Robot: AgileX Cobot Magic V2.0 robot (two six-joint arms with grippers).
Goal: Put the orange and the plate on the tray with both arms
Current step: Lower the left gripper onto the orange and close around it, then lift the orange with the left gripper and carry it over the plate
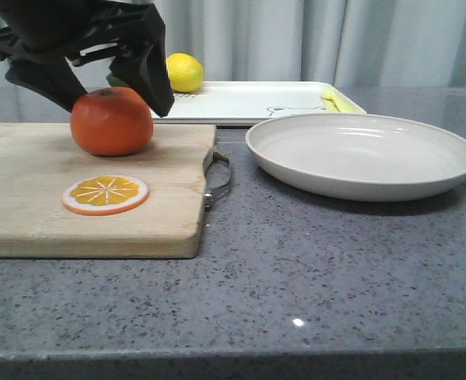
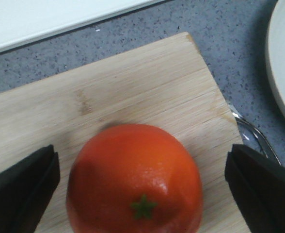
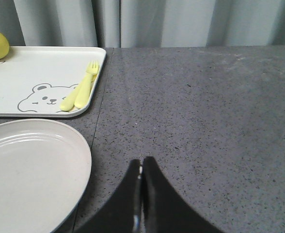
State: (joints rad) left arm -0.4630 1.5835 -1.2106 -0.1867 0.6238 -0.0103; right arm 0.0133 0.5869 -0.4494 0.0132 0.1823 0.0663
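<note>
Far left: the left gripper (image 1: 102,91) hangs over the wooden cutting board (image 1: 27,210), its black fingers (image 2: 21,191) spread wide on either side of the orange (image 1: 112,120) with clear gaps, so nothing is gripped. The orange sits on the board's rear part, its green stem spot facing the wrist camera. Nearer the front edge of the board lies a flat orange slice (image 1: 105,195). The board's metal handle (image 1: 219,180) projects from its right end onto the grey speckled table (image 1: 296,269). Behind the board, the white tray (image 1: 241,103) rests on the table, carrying a lemon (image 1: 185,72) at its left end and a pale yellow fork (image 3: 84,87) beside the bear-face drawing (image 3: 45,97). Right of the handle, in front of the tray, the empty plate (image 1: 363,154) lies flat on the table. Far right: the right gripper (image 3: 141,184), fingers pressed together and holding nothing, is over bare table just beside the plate's rim.
</note>
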